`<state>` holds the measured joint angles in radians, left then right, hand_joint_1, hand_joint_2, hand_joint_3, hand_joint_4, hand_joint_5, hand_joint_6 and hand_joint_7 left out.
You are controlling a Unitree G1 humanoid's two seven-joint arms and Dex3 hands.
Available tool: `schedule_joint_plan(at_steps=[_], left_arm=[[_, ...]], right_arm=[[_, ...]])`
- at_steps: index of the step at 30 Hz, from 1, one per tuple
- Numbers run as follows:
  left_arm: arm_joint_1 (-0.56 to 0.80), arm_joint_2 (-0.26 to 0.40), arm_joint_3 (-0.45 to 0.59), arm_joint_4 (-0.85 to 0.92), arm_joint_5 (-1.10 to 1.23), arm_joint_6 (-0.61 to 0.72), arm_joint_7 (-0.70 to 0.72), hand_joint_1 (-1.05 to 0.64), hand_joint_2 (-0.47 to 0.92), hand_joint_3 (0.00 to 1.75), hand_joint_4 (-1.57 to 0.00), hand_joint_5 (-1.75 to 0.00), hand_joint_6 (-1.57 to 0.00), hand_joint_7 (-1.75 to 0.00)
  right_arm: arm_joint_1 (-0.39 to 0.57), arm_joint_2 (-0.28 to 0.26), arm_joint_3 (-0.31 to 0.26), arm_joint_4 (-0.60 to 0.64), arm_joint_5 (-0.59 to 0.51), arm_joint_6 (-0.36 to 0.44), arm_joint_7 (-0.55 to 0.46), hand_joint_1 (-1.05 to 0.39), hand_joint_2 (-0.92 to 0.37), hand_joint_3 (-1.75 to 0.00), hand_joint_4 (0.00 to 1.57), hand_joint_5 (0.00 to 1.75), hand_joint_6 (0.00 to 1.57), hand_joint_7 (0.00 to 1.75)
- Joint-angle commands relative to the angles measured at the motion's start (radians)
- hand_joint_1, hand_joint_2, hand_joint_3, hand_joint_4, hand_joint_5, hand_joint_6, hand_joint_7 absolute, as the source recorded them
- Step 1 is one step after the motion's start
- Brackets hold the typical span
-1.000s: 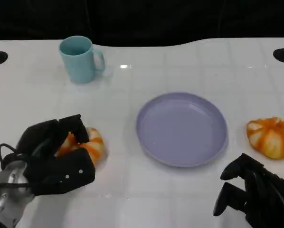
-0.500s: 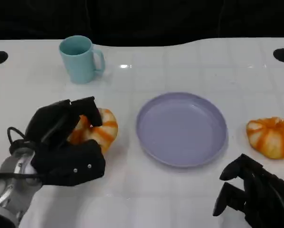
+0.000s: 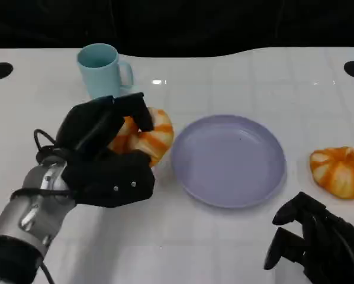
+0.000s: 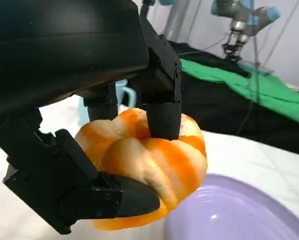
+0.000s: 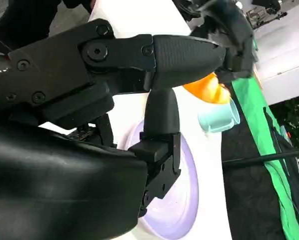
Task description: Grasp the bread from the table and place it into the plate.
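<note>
I am working in what looks like a robotics lab, not a home. Beyond my white tiled table (image 3: pixel 224 77) I see another robot arm (image 4: pixel 239 17) with blue joints on a bench draped in green cloth (image 4: pixel 249 85), black curtain (image 3: pixel 177 23) and loose cables (image 4: pixel 252 107).

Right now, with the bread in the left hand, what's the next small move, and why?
Probably carry the left hand a little further toward the plate before letting go. It holds the bread just short of the plate's near rim, not yet over the dish, so releasing here would likely drop it on the table.
</note>
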<state>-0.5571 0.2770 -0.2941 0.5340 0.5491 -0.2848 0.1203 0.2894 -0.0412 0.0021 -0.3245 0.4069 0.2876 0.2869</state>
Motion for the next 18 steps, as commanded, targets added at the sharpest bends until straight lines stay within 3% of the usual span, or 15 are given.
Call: schedule_joint_plan(at_steps=[1, 18], left_arm=[[-0.049, -0.012, -0.012, 0.025, 0.012, -0.035, 0.023, -0.13, 0.52, 1.08, -0.88, -1.75, -0.69, -1.75], [-0.21, -0.149, -0.093, 0.225, 0.051, -0.073, 0.056, -0.16, 0.47, 1.23, -0.9, -1.75, -0.7, -1.75]], right_arm=[[0.002, -0.006, -0.005, 0.004, 0.0, -0.01, 0.003, -0.51, -0.92, -0.47, 0.61, 1.75, 0.4, 1.68], [0.001, -0.009, -0.014, 0.007, 0.009, -0.003, 0.011, -0.51, -0.92, -0.47, 0.62, 1.75, 0.4, 1.69]])
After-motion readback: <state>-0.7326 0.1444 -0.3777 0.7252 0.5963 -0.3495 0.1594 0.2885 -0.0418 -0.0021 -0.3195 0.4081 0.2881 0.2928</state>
